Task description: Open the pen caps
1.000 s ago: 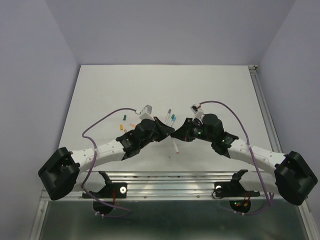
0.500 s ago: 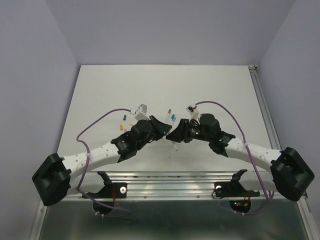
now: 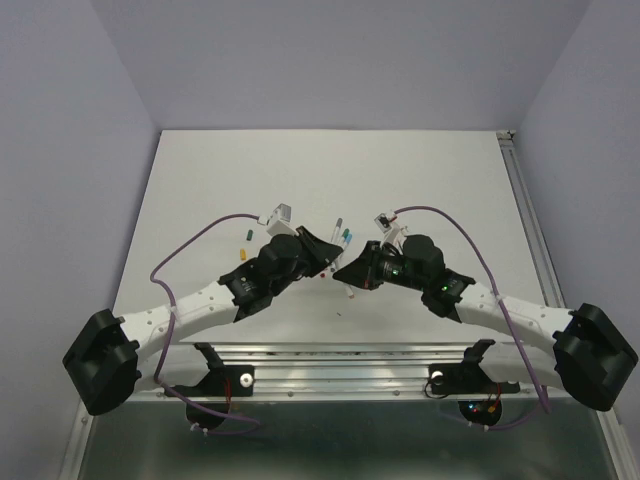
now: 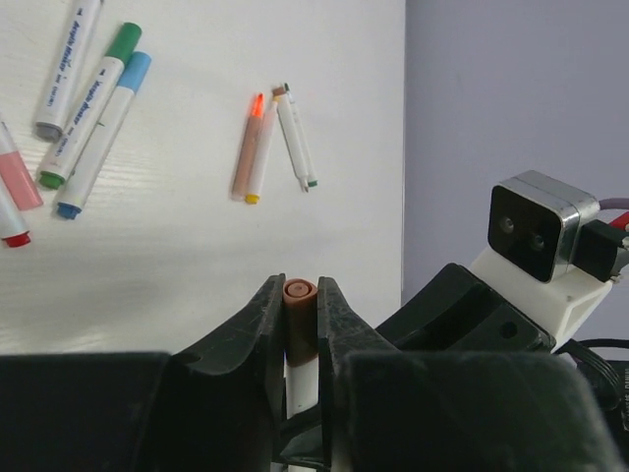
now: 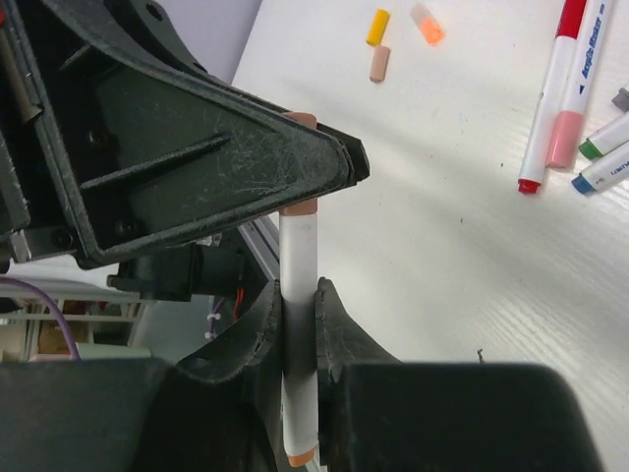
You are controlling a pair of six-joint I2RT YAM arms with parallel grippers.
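Note:
A pen with a white barrel (image 5: 299, 246) and a brown cap (image 4: 299, 313) is held between both grippers above the table. My left gripper (image 4: 300, 291) is shut on the brown cap. My right gripper (image 5: 298, 297) is shut on the white barrel, whose other brown end (image 5: 301, 455) sticks out behind the jaws. In the top view the left gripper (image 3: 322, 252) and the right gripper (image 3: 350, 270) meet tip to tip at the table's middle front. The cap still sits against the barrel (image 5: 299, 207).
Several other pens lie on the white table (image 4: 177, 256): green and blue ended ones (image 4: 93, 98), pink and red ones (image 5: 552, 108), four thin open ones (image 4: 270, 147). Loose yellow (image 5: 376, 26), orange (image 5: 427, 24) and tan (image 5: 378, 63) caps lie further off.
The left arm has swung a little and both grippers have shifted slightly, staying joined on the same pen. The left grip has widened slightly.

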